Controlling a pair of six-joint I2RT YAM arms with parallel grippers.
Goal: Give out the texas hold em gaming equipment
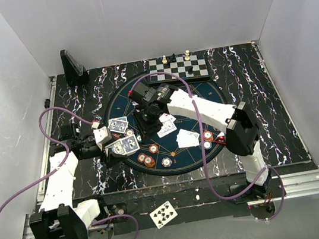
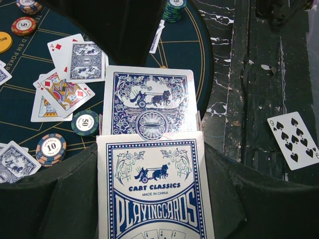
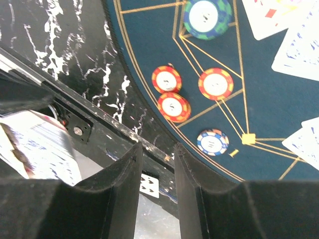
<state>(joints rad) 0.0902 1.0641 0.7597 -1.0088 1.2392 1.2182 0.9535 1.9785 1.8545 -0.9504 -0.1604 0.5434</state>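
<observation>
**Q:** Which container is present, and what is held in it?

**A:** A card box (image 2: pixel 154 186) is pinched by the left end effector (image 2: pixel 149 164). On its face "CART CLASSICS", "MADE IN CHINA" and "PLAYINGCARDS" can be read. A blue-backed deck (image 2: pixel 149 102) is seen protruding from its open end toward 12 o'clock.

**Q:** What is the state of the right end effector?

**A:** The right end effector (image 3: pixel 158 172) is seen with its fingers (image 3: pixel 124 184) nearly pressed together, a narrow gap left between them; nothing is pinched. It is positioned above the round mat (image 1: pixel 115 105), left of its centre.

**Q:** Where is the remaining equipment located?

**A:** In the right wrist view, three orange chips (image 3: pixel 173 106) are grouped on the mat, with a blue-and-white chip (image 3: pixel 213 142) at 5 o'clock of them and a green-and-blue chip (image 3: pixel 207 18) at 1 o'clock. In the left wrist view, a chip marked "10" (image 2: pixel 51 148) and a chip marked "50" (image 2: pixel 85 122) are found at 9 o'clock of the deck, beside face-up cards (image 2: pixel 60 94). A nine of spades (image 2: pixel 294 139) lies on the counter (image 2: pixel 239 99), off the mat, at 3 o'clock of the box.
</observation>
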